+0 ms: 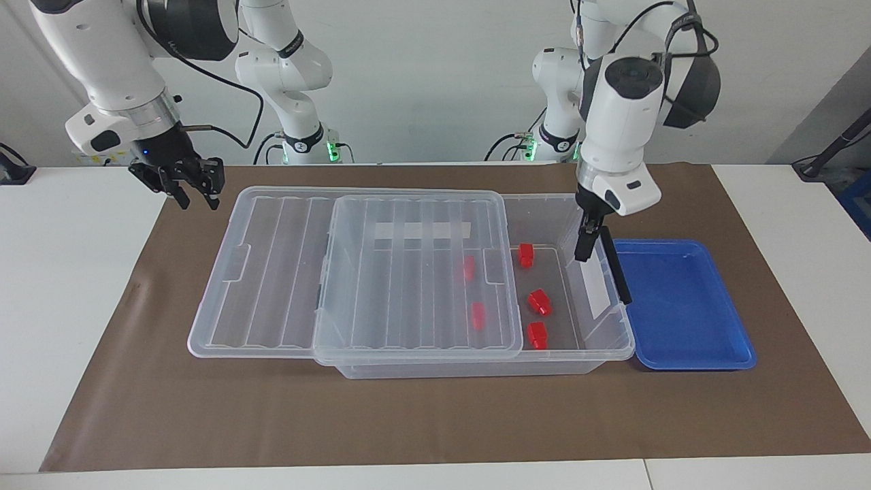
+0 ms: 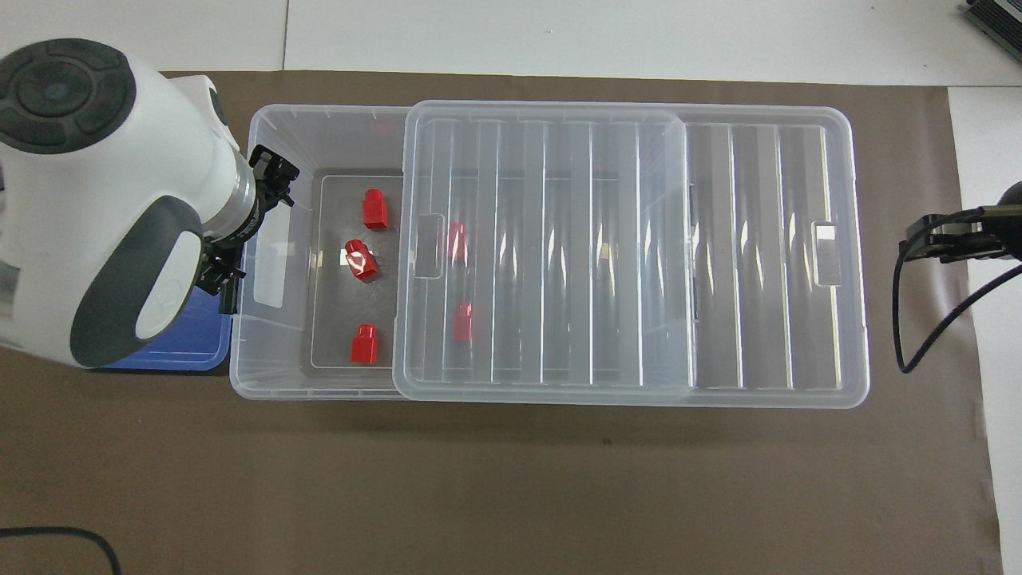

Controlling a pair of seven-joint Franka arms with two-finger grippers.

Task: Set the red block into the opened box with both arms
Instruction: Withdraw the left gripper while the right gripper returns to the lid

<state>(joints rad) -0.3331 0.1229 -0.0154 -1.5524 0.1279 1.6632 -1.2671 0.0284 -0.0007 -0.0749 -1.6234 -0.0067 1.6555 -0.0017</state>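
The red block (image 1: 539, 301) (image 2: 361, 259) lies tilted on the floor of the clear box (image 1: 616, 350) (image 2: 319, 116), in its uncovered end, between two more red blocks (image 1: 525, 254) (image 1: 537, 335). Two others (image 1: 469, 267) (image 1: 478, 315) show through the ribbed lid (image 1: 408, 272) (image 2: 631, 247), which is slid toward the right arm's end. My left gripper (image 1: 586, 245) (image 2: 249, 226) hangs open and empty over the box's end wall by the blue tray. My right gripper (image 1: 197, 199) (image 2: 934, 239) hovers over the mat off the lid's end, its fingers apart and holding nothing.
A shallow blue tray (image 1: 680, 306) (image 2: 176, 359) sits against the box at the left arm's end, mostly covered by the left arm in the overhead view. A black latch (image 1: 616, 272) stands on the box's end wall. Brown mat (image 1: 435, 422) lies under everything.
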